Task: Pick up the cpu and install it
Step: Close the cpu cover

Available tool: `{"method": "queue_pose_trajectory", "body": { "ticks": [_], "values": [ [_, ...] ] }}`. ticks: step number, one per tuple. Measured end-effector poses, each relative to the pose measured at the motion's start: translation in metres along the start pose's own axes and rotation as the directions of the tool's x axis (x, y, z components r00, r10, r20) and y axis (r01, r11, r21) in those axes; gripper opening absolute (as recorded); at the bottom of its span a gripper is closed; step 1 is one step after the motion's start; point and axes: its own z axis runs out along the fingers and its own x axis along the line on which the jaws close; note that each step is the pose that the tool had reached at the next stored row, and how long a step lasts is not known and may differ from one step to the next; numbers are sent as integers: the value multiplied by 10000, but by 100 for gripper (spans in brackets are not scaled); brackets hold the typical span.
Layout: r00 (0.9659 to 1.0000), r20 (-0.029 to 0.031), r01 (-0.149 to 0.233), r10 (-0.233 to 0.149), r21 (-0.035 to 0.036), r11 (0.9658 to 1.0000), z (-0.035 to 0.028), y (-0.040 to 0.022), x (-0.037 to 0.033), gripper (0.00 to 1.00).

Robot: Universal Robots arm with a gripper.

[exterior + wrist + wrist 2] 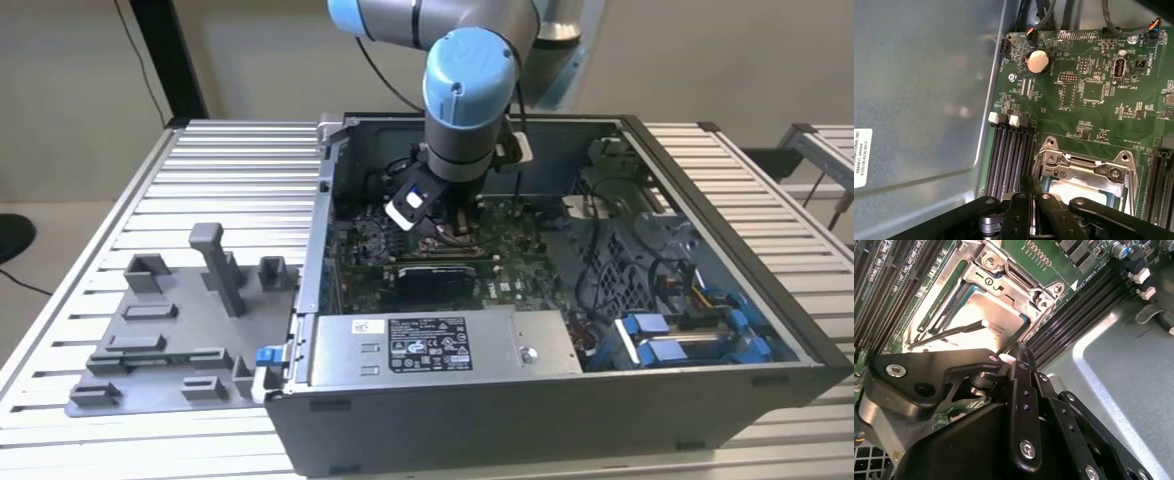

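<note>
Cpu (986, 310) lies flat inside the socket frame (989, 262), its pale silver top showing through the frame's opening; in both wrist views it sits just past my fingertips, and I am not touching it; my gripper (1016, 352) hangs right over the near edge of the socket with the jaws drawn together, and I see nothing held between them; the first wrist view shows the same, my gripper (1029, 187) closed and bare with the cpu (1074, 192) beyond it in the socket frame (1084, 165); a thin dark lever (949, 331) slants across one side of the frame, its rounded tip above the edge of the chip; just beside the socket run the dark memory slots (1009, 155), white latches at their ends; further out the green motherboard (1054, 120) spreads away, a round coin cell (1036, 61) near its far edge; past that stands the grey inner wall of the computer case (924, 100); in the exterior view my gripper (447, 215) reaches down into the open computer case (534, 410), the power supply (427, 345) lying along its front; on the exterior view's left a grey fixture (174, 330) rests on the ribbed table (227, 170), well apart from me.
</note>
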Motion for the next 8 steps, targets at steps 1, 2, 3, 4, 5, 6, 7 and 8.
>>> {"method": "queue_pose_trajectory", "body": {
  "ticks": [1,2,3,4,5,6,7,8],
  "values": [
    [10000,-3,-3,3,3,10000,-2,0,-3,0],
    [10000,-4,-4,4,5,10000,-4,-1,-6,0],
    [10000,-6,-4,4,9,10000,-5,0,-9,0],
    [10000,-8,-6,6,13,10000,-7,-1,-13,0],
    [10000,-9,-8,8,15,10000,-9,-1,-17,0],
    [10000,-11,-10,10,18,10000,-10,-1,-20,0],
    [10000,-11,-12,12,20,10000,-11,-2,-22,0],
    [10000,-11,-13,13,22,10000,-12,-2,-22,0]
  ]
}}
